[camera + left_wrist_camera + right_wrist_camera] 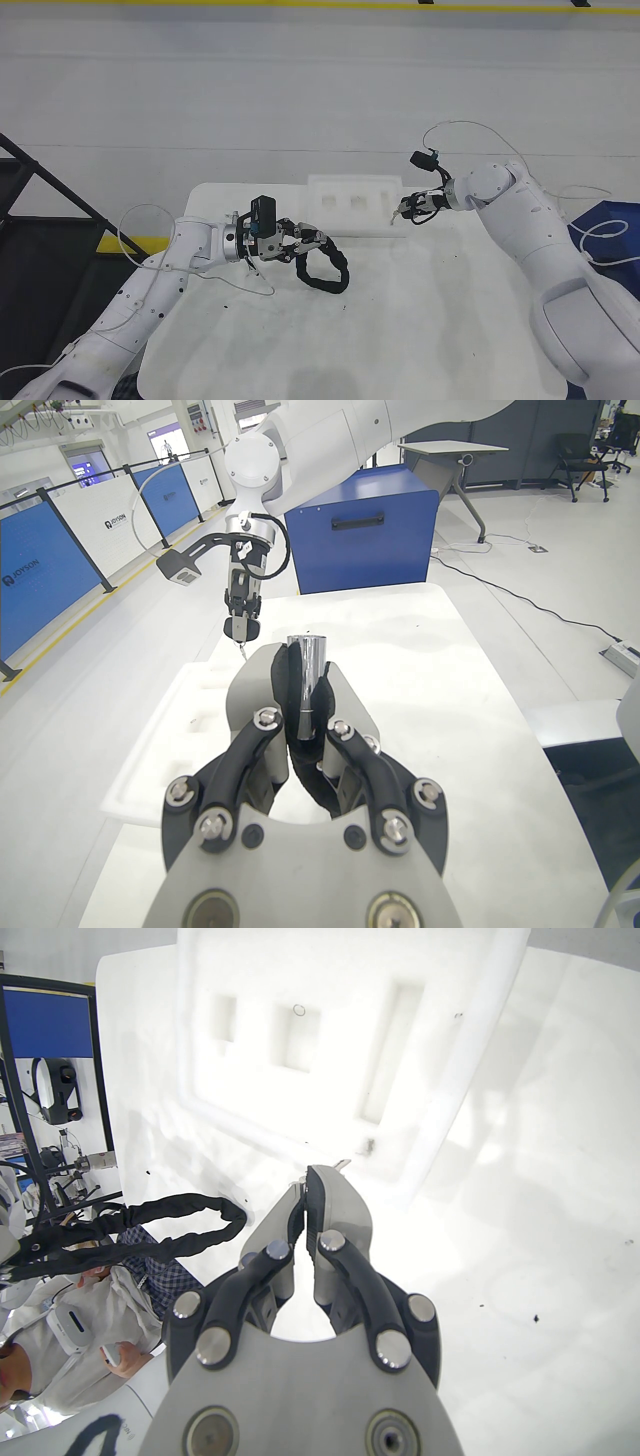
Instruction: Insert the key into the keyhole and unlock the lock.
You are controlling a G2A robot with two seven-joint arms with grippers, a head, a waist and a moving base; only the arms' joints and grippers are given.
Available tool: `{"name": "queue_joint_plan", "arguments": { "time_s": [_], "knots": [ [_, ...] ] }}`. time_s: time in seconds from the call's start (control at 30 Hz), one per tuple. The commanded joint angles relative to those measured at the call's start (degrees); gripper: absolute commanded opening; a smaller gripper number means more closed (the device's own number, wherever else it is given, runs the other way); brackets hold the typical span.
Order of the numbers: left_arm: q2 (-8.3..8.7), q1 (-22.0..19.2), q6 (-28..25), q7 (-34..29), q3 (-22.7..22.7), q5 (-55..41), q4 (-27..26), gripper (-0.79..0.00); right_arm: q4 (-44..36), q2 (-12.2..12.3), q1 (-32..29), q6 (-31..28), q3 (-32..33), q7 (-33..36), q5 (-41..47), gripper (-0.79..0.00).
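Lock (311,665) w/ black chain is clamped in left gripper (293,240) over tabletop's (450,320) middle. Right gripper (306,1188) pinches key (344,1163) over foam tray (355,190) at far edge.

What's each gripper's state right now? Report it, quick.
Left gripper: jaws closed on the lock, at its chrome cylinder.
Right gripper: jaws closed on the key.
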Motion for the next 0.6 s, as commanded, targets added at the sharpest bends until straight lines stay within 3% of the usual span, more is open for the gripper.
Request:
{"name": "queue_joint_plan", "arguments": {
  "time_s": [0.0,0.37,0.4,0.43,0.57],
  "knots": [
    [0.0,0.0,0.0,0.0,0.0,0.0,0.0,-0.785,0.0,0.0,0.0,0.0,0.0,0.0,0.0,-0.785],
    [0.0,0.0,0.0,0.0,0.0,0.0,0.0,-0.785,0.0,0.0,0.0,0.0,0.0,0.0,0.0,-0.785],
    [0.0,0.0,0.0,0.0,0.0,0.0,0.0,-0.742,0.0,0.0,0.0,0.0,0.0,0.0,0.0,-0.785],
    [0.0,0.0,0.0,0.0,0.0,0.0,0.0,-0.785,0.0,0.0,0.0,0.0,0.0,0.0,0.0,-0.785],
    [0.0,0.0,0.0,0.0,0.0,0.0,0.0,-0.785,0.0,0.0,0.0,0.0,0.0,0.0,0.0,-0.785]
  ]
}}
